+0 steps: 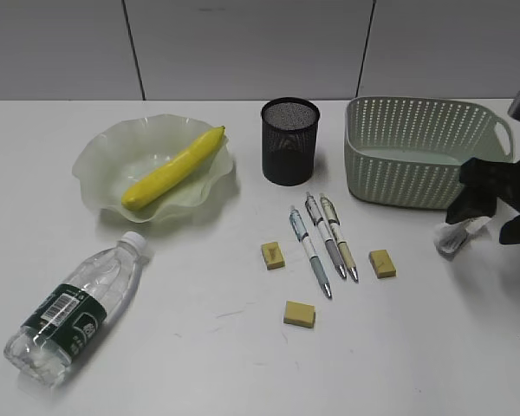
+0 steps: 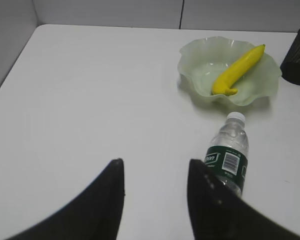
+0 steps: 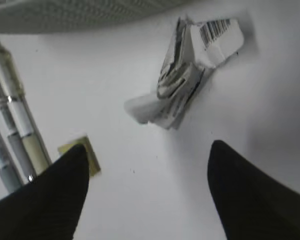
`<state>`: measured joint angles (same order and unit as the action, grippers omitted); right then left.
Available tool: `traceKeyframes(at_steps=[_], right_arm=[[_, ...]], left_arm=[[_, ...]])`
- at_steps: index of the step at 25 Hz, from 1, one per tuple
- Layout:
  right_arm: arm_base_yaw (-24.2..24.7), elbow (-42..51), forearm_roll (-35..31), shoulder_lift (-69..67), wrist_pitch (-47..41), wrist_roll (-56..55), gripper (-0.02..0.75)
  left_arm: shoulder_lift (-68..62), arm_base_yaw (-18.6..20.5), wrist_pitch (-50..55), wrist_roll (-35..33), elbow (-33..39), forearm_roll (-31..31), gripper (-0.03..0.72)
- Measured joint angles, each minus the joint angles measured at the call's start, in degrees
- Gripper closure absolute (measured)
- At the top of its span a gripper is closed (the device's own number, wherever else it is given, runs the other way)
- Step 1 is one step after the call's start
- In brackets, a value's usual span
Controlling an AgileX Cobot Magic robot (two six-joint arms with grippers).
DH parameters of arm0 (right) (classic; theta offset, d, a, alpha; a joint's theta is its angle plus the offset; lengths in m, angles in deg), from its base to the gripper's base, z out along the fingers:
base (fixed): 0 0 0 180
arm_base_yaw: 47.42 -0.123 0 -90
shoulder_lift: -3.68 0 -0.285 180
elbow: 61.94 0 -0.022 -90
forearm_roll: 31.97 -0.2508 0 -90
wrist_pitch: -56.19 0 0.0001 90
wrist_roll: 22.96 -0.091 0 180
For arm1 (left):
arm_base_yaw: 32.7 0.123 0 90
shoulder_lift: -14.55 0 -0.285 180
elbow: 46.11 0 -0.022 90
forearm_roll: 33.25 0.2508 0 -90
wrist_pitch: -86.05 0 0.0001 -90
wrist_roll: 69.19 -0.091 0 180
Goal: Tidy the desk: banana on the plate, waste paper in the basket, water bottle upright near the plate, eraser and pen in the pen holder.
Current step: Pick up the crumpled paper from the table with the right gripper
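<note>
A crumpled white waste paper [image 3: 182, 80], streaked with dark print and bearing a barcode, lies on the white worktop [image 1: 199, 364] just in front of the basket [image 1: 416, 152], between the spread jaws of the right gripper [image 3: 147, 192]. Only the right wrist view shows the barcode; the exterior view shows the paper largely hidden behind that gripper [image 1: 494, 212]. The left gripper [image 2: 155, 192], jaws apart and empty, hovers near the lying water bottle [image 2: 229, 155]. The banana [image 1: 173, 167] rests on the plate [image 1: 95, 169].
</note>
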<state>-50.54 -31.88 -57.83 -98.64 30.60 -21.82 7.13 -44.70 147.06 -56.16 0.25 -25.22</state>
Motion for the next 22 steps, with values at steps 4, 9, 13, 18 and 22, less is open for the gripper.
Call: traceKeyframes(at_steps=[4, 9, 13, 18, 22], right_arm=[[-1.6, -1.5, 2.8, -6.4, 5.3, -8.5, 0.161], [-1.9, -2.0, 3.6, -10.6, 11.4, -13.3, 0.174], [-1.9, -2.0, 3.7, -12.2, 13.8, -15.0, 0.354], [-1.9, -1.5, 5.7, -11.7, 12.4, -15.4, 0.706], [-1.3, 4.7, 9.0, -3.2, 12.3, -15.8, 0.725]], left_arm=[[0.0, 0.0, -0.1, 0.0, 0.0, 0.0, 0.379], [0.0, 0.0, -0.1, 0.0, 0.0, 0.0, 0.379], [0.0, 0.0, -0.1, 0.0, 0.0, 0.0, 0.379], [0.0, 0.0, -0.1, 0.0, 0.0, 0.0, 0.379], [0.0, 0.0, -0.1, 0.0, 0.0, 0.0, 0.379]])
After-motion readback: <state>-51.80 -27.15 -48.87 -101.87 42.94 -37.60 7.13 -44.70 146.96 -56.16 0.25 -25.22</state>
